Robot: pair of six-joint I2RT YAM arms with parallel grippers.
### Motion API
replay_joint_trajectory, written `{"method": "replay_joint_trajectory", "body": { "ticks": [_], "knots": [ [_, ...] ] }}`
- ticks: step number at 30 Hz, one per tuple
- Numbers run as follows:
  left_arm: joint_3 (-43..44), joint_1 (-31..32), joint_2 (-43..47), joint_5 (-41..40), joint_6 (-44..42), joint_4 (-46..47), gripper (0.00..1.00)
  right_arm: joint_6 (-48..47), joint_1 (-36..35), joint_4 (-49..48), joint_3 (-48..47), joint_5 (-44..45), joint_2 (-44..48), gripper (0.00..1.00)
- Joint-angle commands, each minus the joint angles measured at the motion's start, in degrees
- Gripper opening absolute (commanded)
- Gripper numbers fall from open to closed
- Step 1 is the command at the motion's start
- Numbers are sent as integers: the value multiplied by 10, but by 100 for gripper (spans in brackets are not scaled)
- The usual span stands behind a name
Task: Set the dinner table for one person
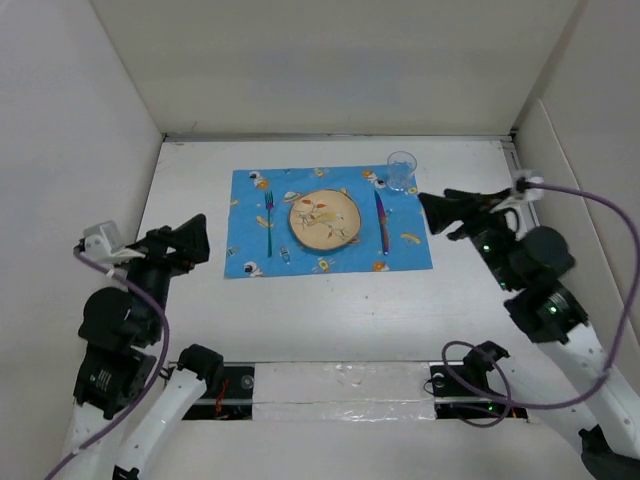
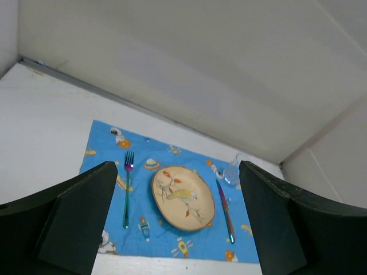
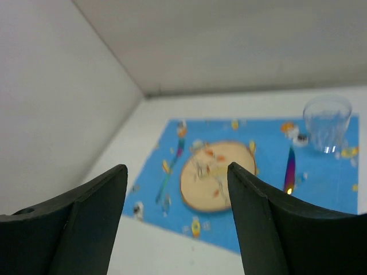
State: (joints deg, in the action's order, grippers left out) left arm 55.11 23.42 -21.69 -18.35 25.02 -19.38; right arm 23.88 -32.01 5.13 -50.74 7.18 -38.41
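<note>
On the white dinner table lies a blue astronaut-print mat. On the mat stand a tan plate with a bird picture, an iridescent fork to its left, an iridescent knife to its right and a clear glass at the mat's far right corner. The left wrist view shows the plate, the fork, the knife and the glass. My left gripper is open and empty, left of the mat. My right gripper is open and empty, right of the mat.
White panels wall the table at the back, left and right. A taped strip runs along the near edge between the arm bases. A purple cable loops over the right arm.
</note>
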Motion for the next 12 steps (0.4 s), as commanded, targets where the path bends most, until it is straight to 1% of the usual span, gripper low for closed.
{"method": "replay_joint_trajectory", "body": {
  "ticks": [1,3,4,6,7,9,12],
  "knots": [
    [-11,0,64,-50,3,7,86,-31,-5,47,-89,119,72,75],
    [-17,0,81,-56,3,1,87,-35,-5,43,-89,151,117,73],
    [-24,0,90,-54,3,-3,87,-39,-5,25,-81,158,127,73],
    [-33,0,96,-49,3,-3,87,-43,-5,21,-59,174,154,73],
    [-46,0,98,-46,3,0,87,-39,-5,28,-53,199,159,73],
    [-56,0,96,-44,3,6,87,-36,-5,37,-40,213,162,75],
    [-63,0,81,-33,7,8,89,-36,-5,44,-34,208,141,77]
  ]
}}
